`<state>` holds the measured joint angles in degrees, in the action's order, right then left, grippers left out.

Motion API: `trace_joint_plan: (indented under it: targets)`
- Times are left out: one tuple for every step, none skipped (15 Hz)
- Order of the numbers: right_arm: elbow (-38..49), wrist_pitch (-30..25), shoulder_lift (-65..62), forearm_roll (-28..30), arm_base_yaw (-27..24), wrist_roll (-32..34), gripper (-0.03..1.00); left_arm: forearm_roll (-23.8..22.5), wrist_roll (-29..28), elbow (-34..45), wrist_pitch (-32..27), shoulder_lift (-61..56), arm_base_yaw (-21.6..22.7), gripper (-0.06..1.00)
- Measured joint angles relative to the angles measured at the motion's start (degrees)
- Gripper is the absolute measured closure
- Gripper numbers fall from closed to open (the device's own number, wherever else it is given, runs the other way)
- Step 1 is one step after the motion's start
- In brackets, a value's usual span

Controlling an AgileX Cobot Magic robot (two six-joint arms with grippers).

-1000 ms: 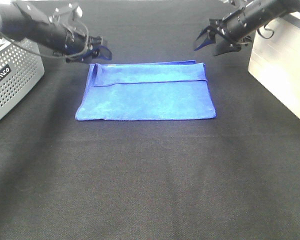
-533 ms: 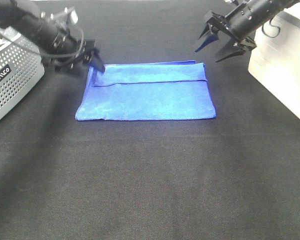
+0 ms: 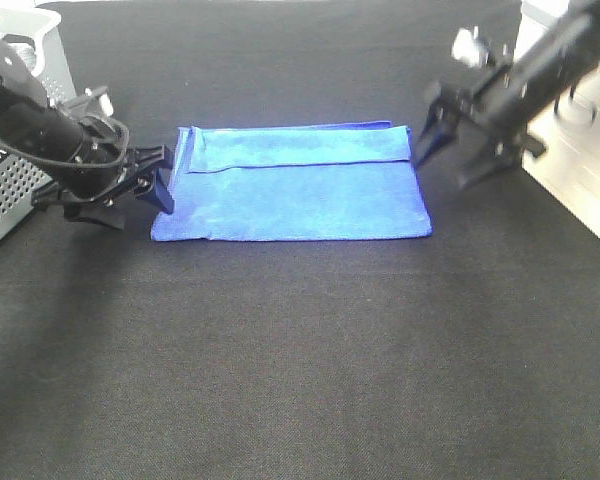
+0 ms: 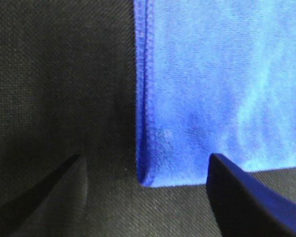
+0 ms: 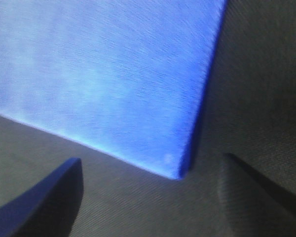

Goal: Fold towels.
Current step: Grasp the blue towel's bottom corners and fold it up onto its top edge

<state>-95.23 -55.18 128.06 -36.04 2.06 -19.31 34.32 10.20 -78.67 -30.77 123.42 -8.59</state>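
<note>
A bright blue towel (image 3: 295, 190) lies folded flat on the black table, with a narrower flap folded over along its far edge. My left gripper (image 3: 140, 190) is low beside the towel's left edge, near the front left corner, and open. In the left wrist view the towel's corner (image 4: 187, 123) lies between the spread fingertips of the left gripper (image 4: 145, 158). My right gripper (image 3: 448, 160) stands open just off the towel's right edge. The right wrist view shows a towel corner (image 5: 113, 84) in front of the open right gripper (image 5: 153, 159). Neither gripper holds anything.
A grey perforated basket (image 3: 0, 200) stands at the left edge behind my left arm. A white box (image 3: 580, 190) stands at the right edge behind my right arm. Black cloth covers the table (image 3: 300, 370).
Both arms came down from the far side to the towel's side edges, the left one toward the front left corner and the right one to the right edge. The towel has not moved.
</note>
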Motion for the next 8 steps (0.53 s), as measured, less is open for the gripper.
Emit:
trace_joint_plan:
  targets:
    - [1.78, 2.69, 0.23, 0.00, 0.00, -0.40, 0.25, 0.57, -0.06, 0.00, 0.86, 0.29, 0.00, 0.29]
    - [2.52, 4.30, 0.57, 0.00, 0.00, -1.20, 0.25, 1.32, -0.06, 0.00, 1.72, 0.52, 0.00, 0.29]
    - [2.64, 5.61, 0.97, -0.57, 0.00, -1.66, 0.25, 1.89, -0.06, -0.11, 2.46, 1.09, 0.00, 0.29]
    - [2.64, 6.59, 1.55, -1.32, 0.00, -1.95, 0.25, 2.23, -0.06, -0.92, 2.29, 2.06, 0.00, 0.29]
    - [2.64, 7.33, 2.18, -1.89, 0.00, -2.92, 0.25, 2.29, 0.00, -2.41, 1.78, 3.55, 0.00, 0.29]
    - [2.64, 7.33, 2.18, -1.89, 0.00, -2.92, 0.25, 2.29, 0.00, -2.41, 1.78, 3.55, 0.00, 0.29]
    - [2.64, 7.68, 3.09, -3.04, 0.00, -4.47, 0.25, 2.52, 0.00, -5.84, -0.29, 5.56, -0.06, 0.29]
    - [2.64, 7.68, 4.35, -5.10, 0.11, -6.65, 0.25, 2.92, 0.00, -7.85, -2.01, 6.82, -0.06, 0.29]
